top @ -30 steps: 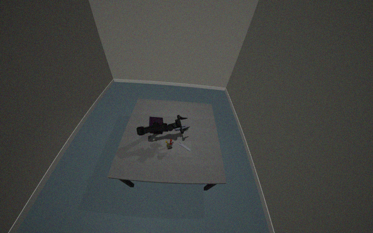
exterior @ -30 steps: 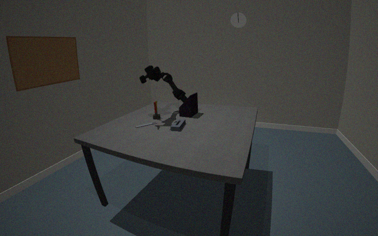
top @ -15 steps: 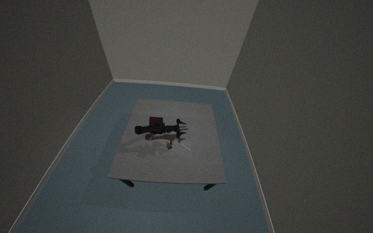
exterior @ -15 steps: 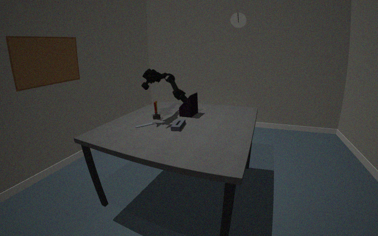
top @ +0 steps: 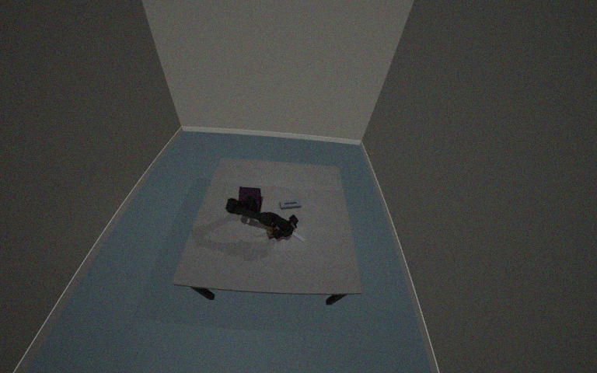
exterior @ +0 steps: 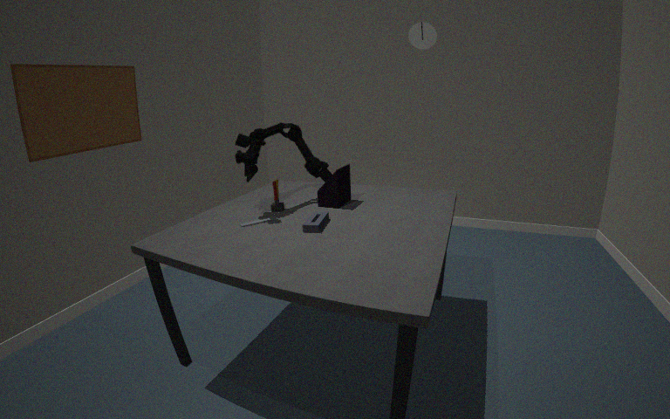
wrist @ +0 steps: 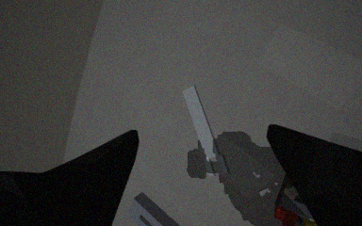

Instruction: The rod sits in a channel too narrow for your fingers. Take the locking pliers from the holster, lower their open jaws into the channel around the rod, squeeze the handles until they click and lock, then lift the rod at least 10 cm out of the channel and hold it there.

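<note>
From the top, the arm (top: 263, 216) (exterior: 304, 143) reaches over the worktop (top: 308, 268) (exterior: 355, 266) (wrist: 141, 85), partly covering the red-and-yellow-handled locking pliers (top: 267, 229) (exterior: 276, 190) (wrist: 286, 215); the channel block (top: 290, 204) (exterior: 314, 226) (wrist: 151, 212) lies apart from them.

In the exterior view, the pliers stand upright in their dark holster (exterior: 277, 207), with a pale flat strip (top: 299, 235) (exterior: 254, 223) (wrist: 199, 120) near it. The gripper (exterior: 245, 170) (wrist: 203, 133) hangs above the worktop, pointing down.

In the wrist view, its fingers are wide open with nothing between them; the strip lies on the worktop below. The rod cannot be made out within the block's dark slot.
</note>
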Controlling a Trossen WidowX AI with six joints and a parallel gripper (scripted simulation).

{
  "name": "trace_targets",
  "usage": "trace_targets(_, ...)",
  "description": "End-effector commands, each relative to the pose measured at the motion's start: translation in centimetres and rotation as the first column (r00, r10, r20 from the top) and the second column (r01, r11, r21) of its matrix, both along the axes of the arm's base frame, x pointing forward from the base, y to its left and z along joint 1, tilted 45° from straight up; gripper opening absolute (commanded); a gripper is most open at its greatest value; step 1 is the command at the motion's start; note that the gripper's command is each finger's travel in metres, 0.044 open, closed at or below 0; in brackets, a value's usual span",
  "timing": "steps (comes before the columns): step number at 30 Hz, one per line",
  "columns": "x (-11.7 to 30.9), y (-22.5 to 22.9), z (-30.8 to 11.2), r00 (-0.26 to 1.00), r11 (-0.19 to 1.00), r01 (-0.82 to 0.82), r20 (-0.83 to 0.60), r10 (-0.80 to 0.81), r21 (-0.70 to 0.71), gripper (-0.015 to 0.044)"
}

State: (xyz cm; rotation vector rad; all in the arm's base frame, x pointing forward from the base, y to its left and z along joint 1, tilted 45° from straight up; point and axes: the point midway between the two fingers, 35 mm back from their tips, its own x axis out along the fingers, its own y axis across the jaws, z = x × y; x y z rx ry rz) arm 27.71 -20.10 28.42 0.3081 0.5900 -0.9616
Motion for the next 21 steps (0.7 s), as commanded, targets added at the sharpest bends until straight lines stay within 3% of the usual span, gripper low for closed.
trace_targets(1,-6.3,-5.1,0.5,0.914,0.932,0.362,-0.207,-0.35,0.019,0.044)
trace_targets(5,-9.5,-6.7,1.0,0.826,0.867,0.499,-0.301,-0.477,-0.005,0.044)
trace_targets(21,-9.9,-5.5,-0.1,0.825,0.866,0.499,-0.303,-0.477,-0.004,0.044)
